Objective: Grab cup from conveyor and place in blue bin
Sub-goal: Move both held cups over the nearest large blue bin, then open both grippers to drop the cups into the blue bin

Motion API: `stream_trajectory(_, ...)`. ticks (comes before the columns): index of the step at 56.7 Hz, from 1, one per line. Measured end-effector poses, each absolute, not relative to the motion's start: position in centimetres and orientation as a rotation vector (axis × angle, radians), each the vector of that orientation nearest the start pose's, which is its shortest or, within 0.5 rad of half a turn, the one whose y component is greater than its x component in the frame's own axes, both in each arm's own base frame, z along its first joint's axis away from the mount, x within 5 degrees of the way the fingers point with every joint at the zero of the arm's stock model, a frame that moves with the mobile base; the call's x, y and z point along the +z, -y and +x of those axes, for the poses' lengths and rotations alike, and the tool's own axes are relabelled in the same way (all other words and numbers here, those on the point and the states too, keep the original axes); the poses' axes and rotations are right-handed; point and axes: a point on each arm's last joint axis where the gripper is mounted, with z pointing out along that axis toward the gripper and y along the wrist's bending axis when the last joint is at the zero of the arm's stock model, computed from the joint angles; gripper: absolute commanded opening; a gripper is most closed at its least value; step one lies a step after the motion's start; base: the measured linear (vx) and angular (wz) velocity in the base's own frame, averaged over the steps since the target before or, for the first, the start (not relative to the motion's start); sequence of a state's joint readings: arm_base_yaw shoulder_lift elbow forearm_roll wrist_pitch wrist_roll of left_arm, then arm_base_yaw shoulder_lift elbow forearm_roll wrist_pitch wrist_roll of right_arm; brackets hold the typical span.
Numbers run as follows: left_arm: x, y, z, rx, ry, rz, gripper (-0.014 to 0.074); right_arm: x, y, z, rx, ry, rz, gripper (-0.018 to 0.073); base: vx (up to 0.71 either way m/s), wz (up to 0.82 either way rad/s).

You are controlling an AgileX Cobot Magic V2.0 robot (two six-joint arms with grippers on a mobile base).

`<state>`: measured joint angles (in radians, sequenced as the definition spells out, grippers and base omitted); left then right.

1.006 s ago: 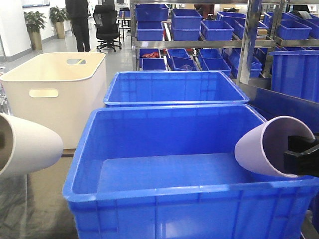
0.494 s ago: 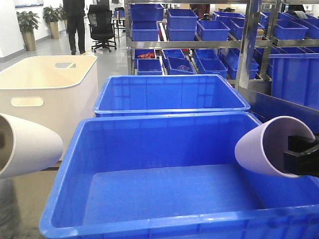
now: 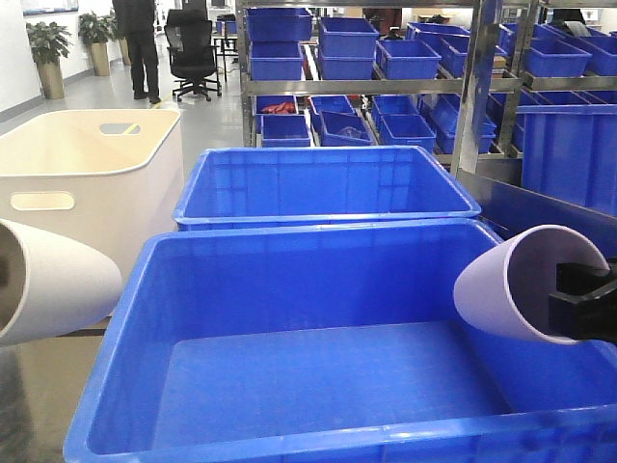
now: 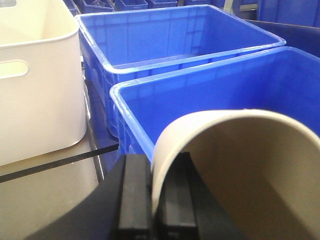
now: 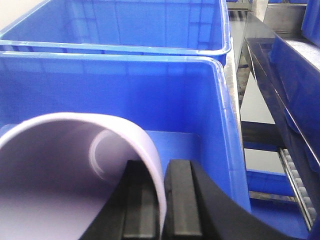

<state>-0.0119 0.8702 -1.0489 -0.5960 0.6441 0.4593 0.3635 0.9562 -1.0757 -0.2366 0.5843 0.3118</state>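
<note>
The blue bin [image 3: 289, 234] stands open right in front of me, with nothing showing on its floor. A cream cup [image 3: 53, 285] lies on its side at the left, outside the bin's left wall. My left gripper [image 4: 154, 165] is shut on the cup's rim wall, one finger inside and one outside. A lilac cup [image 3: 516, 289] hangs over the bin's right side, its mouth facing me. My right gripper [image 5: 162, 170] is shut on this cup's wall [image 5: 60, 165] the same way. The conveyor is out of view.
A second blue bin [image 3: 318, 183] sits directly behind the first. A cream-white tub [image 3: 87, 183] with handle slots stands at the left. Steel shelving [image 3: 472, 87] loaded with blue crates fills the back and right. A person and an office chair [image 3: 193, 48] are far off.
The view has closed in on the near blue bin, which now sits larger and lower in frame. Both cups stay held in the same places.
</note>
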Motion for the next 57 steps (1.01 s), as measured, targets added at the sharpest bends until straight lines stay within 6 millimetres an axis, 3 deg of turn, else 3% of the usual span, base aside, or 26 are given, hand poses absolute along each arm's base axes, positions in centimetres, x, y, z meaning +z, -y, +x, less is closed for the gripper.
stream_trajectory(23, 42.7, 3.4, 17.3, -0.4, -1.82, 0.176, -0.0006, 41.8, -5.8, 18.6, 0.197, -1.918, -0.157, -0.0009, 0.0, 0.0)
stream_trajectory(39, 41.5, 4.9, 20.6, -0.492, -1.818, 0.318, -0.0006, 42.4, -6.1, 18.8, 0.223, -1.843, -0.164, -0.0007, 0.0, 0.0)
stream_trajectory(57, 42.5, 8.4, 24.8, -0.594, -1.787, 0.486, 0.0021, 41.0, -6.8, 20.8, 0.209, -1.908, -0.176, 0.0018, 0.0, 0.0)
